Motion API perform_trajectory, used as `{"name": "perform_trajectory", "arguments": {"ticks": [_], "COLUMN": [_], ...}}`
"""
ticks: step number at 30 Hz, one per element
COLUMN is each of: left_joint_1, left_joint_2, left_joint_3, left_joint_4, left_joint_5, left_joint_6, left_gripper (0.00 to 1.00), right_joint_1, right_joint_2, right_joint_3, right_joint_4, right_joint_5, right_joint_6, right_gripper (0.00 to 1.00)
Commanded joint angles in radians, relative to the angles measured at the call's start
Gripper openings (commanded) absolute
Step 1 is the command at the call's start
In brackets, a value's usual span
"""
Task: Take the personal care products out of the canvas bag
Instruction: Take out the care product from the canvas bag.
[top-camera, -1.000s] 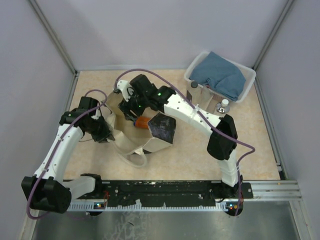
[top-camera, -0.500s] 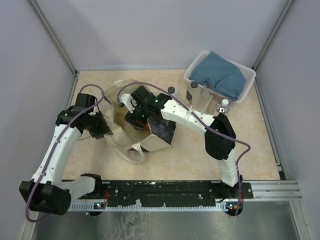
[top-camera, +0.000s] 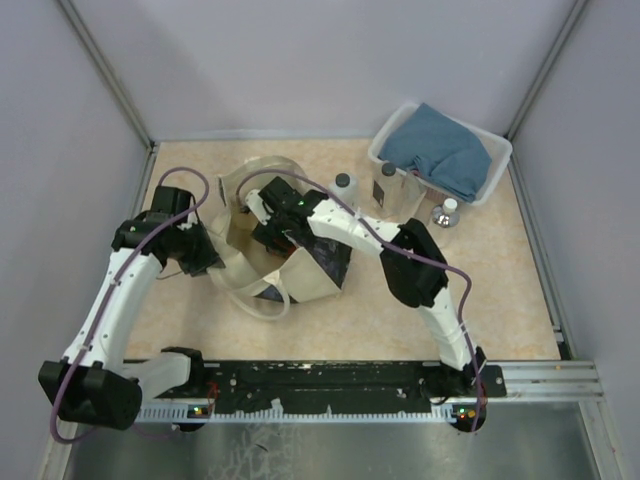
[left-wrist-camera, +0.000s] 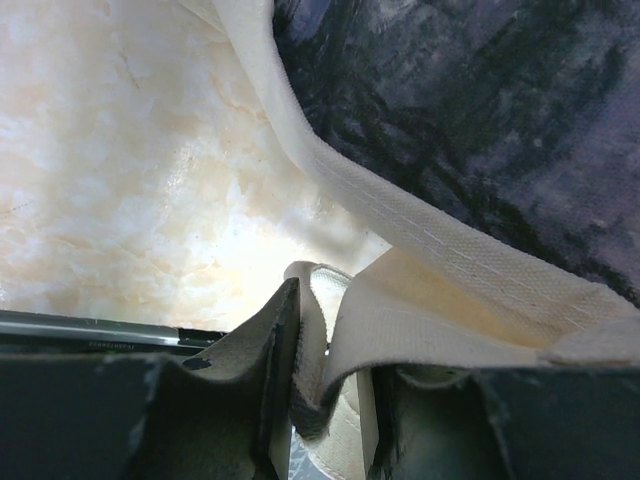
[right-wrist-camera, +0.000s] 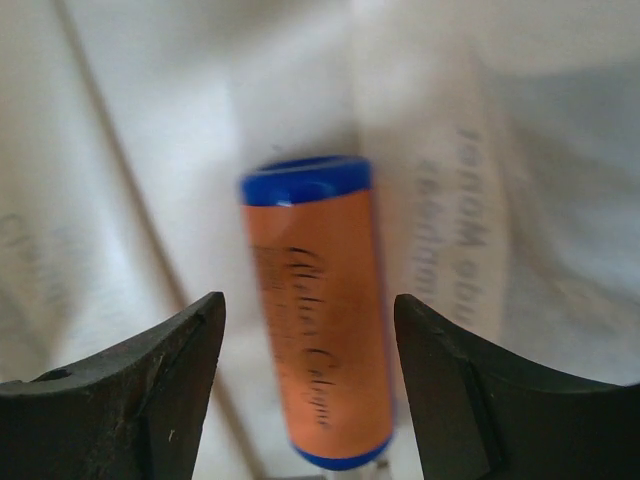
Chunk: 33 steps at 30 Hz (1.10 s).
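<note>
While my left gripper (left-wrist-camera: 322, 395) pinches a fold of the canvas bag (top-camera: 305, 285), my right gripper (right-wrist-camera: 310, 340) hangs inside it, jaws wide astride the orange-and-blue bottle (right-wrist-camera: 325, 300).

Canvas bag (top-camera: 300, 272) at centre, basket (top-camera: 395, 136) at far right, a bottle (top-camera: 344, 186) between them, another bottle (right-wrist-camera: 322, 320) inside the bag.

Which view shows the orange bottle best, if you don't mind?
Right wrist: the orange bottle lies large between open fingers. Top view hides it under the right arm; left wrist shows the canvas bag, no bottle.
</note>
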Motion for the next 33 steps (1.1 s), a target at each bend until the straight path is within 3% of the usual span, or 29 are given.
{"name": "perform_trajectory", "arguments": {"ticks": [1,4,11,19,33], "left_joint_1": [0.0,0.0,0.0,0.0,0.0], "left_joint_2": [0.011,0.014,0.025,0.035,0.057], "left_joint_3": [0.014,0.014,0.011,0.01,0.045], "left_joint_4": [0.01,0.012,0.005,-0.005,-0.01], "left_joint_5": [-0.052,-0.053,-0.061,-0.067,-0.133], "left_joint_6": [0.009,0.008,-0.004,-0.011,0.006], "left_gripper": [0.33,0.33,0.33,0.33,0.36], "right_joint_1": [-0.07,-0.095,-0.102,-0.08,-0.049], "right_joint_2": [0.036,0.042,0.043,-0.016,0.132], "right_joint_3": [0.017,0.015,-0.016,-0.148,-0.169], "right_joint_4": [0.009,-0.005,-0.04,-0.039,-0.118], "right_joint_5": [0.126,0.138,-0.084,-0.155,-0.06], "right_joint_6": [-0.004,-0.008,0.009,0.0,0.053], "right_gripper": [0.69,0.7,0.69,0.68,0.68]}}
